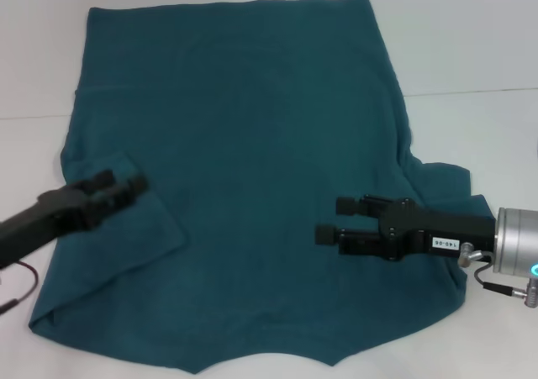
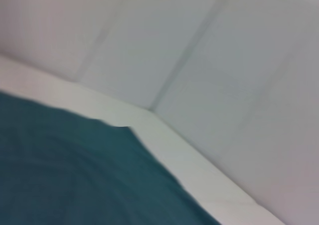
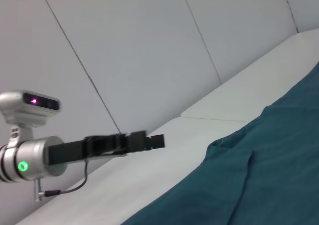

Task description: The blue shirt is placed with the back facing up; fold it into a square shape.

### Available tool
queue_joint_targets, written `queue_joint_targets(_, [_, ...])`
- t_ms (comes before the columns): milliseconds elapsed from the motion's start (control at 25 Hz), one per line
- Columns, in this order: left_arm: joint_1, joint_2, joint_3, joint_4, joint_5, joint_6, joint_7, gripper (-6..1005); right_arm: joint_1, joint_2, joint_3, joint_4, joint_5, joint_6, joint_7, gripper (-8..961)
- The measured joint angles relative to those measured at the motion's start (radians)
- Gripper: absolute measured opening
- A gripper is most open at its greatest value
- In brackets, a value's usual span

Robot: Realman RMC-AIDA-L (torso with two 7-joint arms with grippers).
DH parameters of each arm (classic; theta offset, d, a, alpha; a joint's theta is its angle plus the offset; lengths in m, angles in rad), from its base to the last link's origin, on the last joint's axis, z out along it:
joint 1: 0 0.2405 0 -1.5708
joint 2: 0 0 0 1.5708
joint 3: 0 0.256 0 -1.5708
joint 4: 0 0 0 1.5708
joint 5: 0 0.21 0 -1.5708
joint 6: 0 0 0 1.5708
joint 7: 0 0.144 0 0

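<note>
Both tools hovered empty above the blue shirt (image 1: 252, 169): right tool (image 1: 326, 219) parted, left tool (image 1: 134, 184) mostly open. A shallow pinch risked slippage, skewing the fold.

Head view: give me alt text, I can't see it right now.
A blue shirt lies flat, plain side up, on a white table, its left sleeve folded inward. The left gripper hovers over that sleeve; the right gripper, jaws open, hovers over the shirt's right side.

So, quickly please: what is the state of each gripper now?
Left gripper: over the folded-in sleeve of the blue shirt; mostly open.
Right gripper: open, holding nothing, over the shirt.
</note>
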State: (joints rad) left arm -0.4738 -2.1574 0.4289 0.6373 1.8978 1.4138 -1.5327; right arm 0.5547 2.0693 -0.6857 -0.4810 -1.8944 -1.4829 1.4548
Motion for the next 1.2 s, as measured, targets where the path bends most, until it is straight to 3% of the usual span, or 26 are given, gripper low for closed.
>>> queue_joint_targets(80, [0.007, -0.004, 0.027, -0.005, 0.001, 0.066, 0.113, 834, -0.005, -0.012, 0.0, -0.006, -0.004, -0.002, 0.005, 896])
queue_joint_targets(280, [0.014, -0.006, 0.144, -0.004, 0.032, 0.164, 0.25, 826, -0.029, -0.048, 0.027, -0.024, -0.004, -0.042, 0.038, 896])
queue_joint_targets(440, [0.005, -0.007, 0.227, 0.002, 0.093, 0.173, 0.285, 824, -0.056, -0.075, 0.037, -0.084, -0.008, -0.045, 0.152, 896])
queue_joint_targets(600, [0.0, -0.008, 0.251, 0.003, 0.117, 0.153, 0.302, 825, -0.084, -0.097, 0.041, -0.149, -0.01, -0.035, 0.294, 897])
queue_joint_targets(880, [-0.002, -0.007, 0.265, 0.026, 0.122, 0.149, 0.307, 825, -0.13, -0.104, 0.054, -0.267, -0.063, 0.071, 0.498, 896])
queue_joint_targets(1200, [-0.017, -0.005, 0.278, 0.046, 0.149, 0.147, 0.27, 824, -0.115, -0.102, 0.068, -0.296, -0.181, 0.187, 0.611, 897])
